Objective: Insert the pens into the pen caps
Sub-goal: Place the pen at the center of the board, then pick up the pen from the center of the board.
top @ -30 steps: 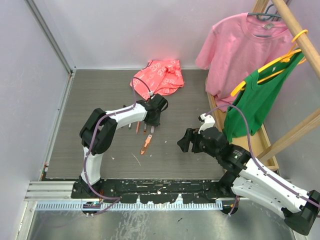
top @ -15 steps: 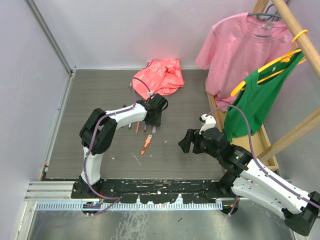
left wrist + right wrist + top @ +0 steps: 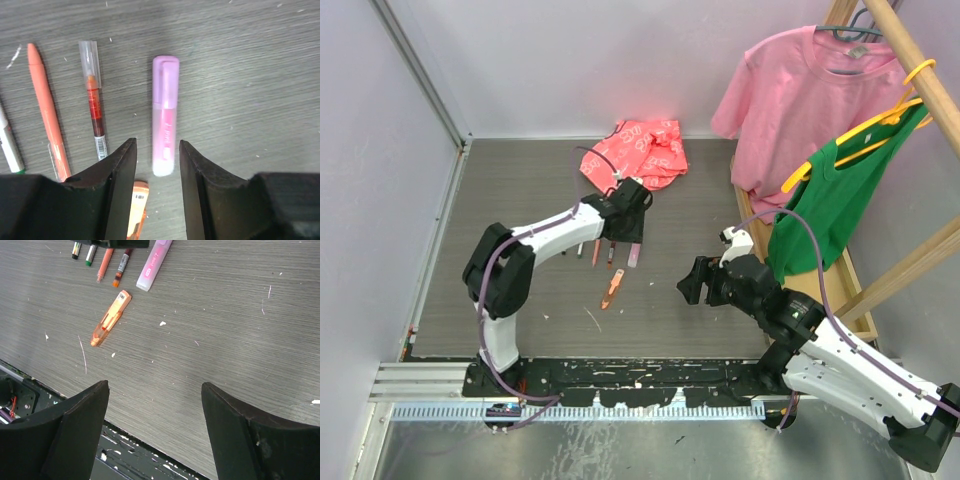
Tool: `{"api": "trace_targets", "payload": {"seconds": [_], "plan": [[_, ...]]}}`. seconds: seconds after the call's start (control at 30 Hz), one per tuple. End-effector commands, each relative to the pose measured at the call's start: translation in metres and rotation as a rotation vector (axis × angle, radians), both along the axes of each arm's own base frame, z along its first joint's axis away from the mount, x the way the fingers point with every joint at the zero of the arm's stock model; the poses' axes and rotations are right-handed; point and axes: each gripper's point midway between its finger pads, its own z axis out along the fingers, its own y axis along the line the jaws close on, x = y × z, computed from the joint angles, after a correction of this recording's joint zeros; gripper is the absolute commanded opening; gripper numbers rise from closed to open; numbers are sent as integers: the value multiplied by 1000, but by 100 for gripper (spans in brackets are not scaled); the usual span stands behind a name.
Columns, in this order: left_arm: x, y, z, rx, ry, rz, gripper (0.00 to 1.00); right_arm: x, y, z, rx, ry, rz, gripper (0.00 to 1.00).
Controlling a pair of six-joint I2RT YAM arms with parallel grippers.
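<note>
Both hand fingers (image 3: 120, 175) clear of pink highlighter (image 3: 164, 115) (capped).

Grey wood-grain table (image 3: 260, 75). Lying flat ahead of left fingers (image 3: 120, 165): pink highlighter with lilac cap (image 3: 165, 115) between them; dark red clear-capped pen (image 3: 93, 95), salmon-orange pen (image 3: 46, 110) further left. Short orange pen (image 3: 110, 318) nearer, white scraps (image 3: 162, 323) scattered.
</note>
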Motion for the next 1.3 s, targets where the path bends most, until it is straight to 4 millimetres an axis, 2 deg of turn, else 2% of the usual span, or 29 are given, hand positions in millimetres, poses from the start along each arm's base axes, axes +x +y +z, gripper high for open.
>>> {"api": "trace_targets", "payload": {"seconds": [0.0, 0.1, 0.33, 0.5, 0.67, 0.87, 1.27], "plan": [[1, 1, 51, -77, -88, 0, 41, 9, 1, 23, 26, -57, -21, 80], [-7, 8, 62, -91, -100, -2, 42, 9, 1, 25, 29, -58, -21, 80], [-42, 28, 70, -136, -102, -34, 44, 9, 5, 20, 27, -46, -13, 80], [-67, 42, 58, -151, -82, -50, 44, 12, 10, 19, 28, -38, -3, 80], [-86, 46, 33, -157, -18, -84, 45, 13, 17, 19, 33, -26, 13, 80], [-88, 47, 8, -123, 15, -88, 50, 14, 22, 18, 44, -17, 22, 80], [-89, 39, -20, -71, 65, -127, 58, 13, 20, 11, 41, -7, 13, 80]]}}
